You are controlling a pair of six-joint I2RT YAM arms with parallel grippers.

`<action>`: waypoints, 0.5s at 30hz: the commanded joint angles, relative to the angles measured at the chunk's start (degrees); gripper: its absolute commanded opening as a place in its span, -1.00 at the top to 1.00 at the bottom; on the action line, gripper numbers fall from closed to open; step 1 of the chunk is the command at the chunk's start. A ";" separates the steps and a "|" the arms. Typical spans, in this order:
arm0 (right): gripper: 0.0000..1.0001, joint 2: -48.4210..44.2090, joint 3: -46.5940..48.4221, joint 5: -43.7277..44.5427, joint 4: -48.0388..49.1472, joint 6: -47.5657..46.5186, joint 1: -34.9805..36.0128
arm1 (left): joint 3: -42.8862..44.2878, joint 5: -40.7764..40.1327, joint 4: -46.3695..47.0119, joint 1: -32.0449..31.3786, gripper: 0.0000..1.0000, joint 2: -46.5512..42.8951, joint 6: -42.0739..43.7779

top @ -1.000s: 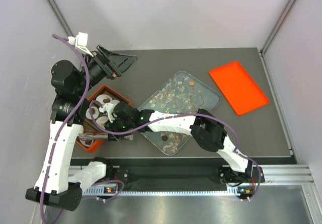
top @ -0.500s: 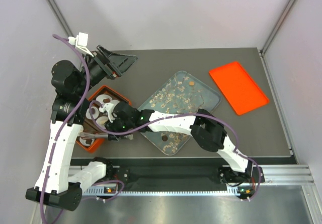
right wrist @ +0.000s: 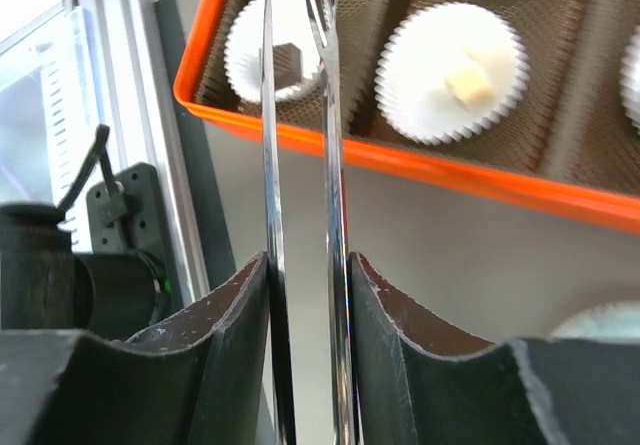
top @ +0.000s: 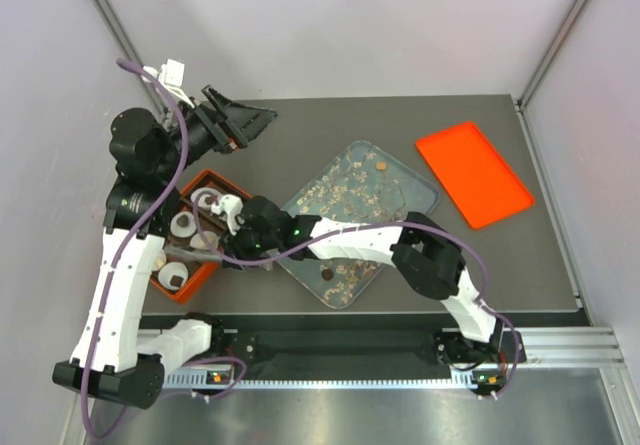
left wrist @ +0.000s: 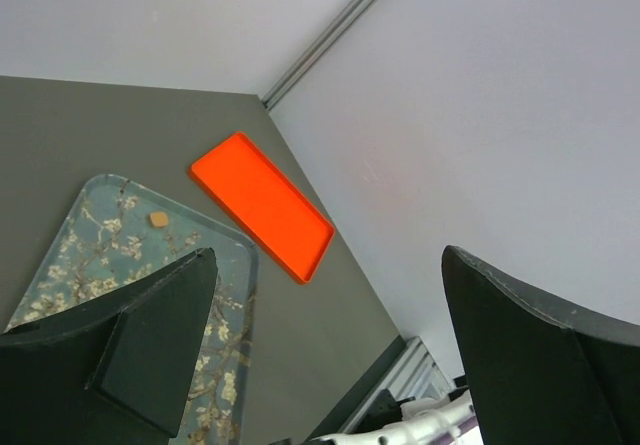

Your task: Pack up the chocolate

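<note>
**Chocolate.** One dark square piece [right wrist: 285, 60] and one cream piece [right wrist: 468, 80], each in its own paper cup [right wrist: 450, 60] inside the orange box [right wrist: 420, 165]. Unpacked are a caramel piece [top: 380, 167] and a dark piece [top: 327, 274], lying on the flowered tray [top: 420, 190].

**Tweezers** [right wrist: 270, 165]. The blades stand slightly apart and reach over the box's near rim. Their tips run out of view, so I cannot tell whether they carry a piece.

**Right claw** [right wrist: 307, 265]. Pressed together on the tweezers.

**Left claw** [left wrist: 330, 365]. Spread wide, empty, raised clear of the table [top: 500, 265].

**Hazards, as judged.** A blade could snag a fluted cup and tip it. Too slack a squeeze could drop a piece outside the box. The right arm, stretched across the tray, could sweep loose pieces.
</note>
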 commanded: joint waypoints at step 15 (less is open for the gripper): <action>0.31 -17.41 -12.99 10.95 9.97 -1.12 -19.35 | 8.90 -14.99 -8.94 -0.09 -0.98 3.01 9.26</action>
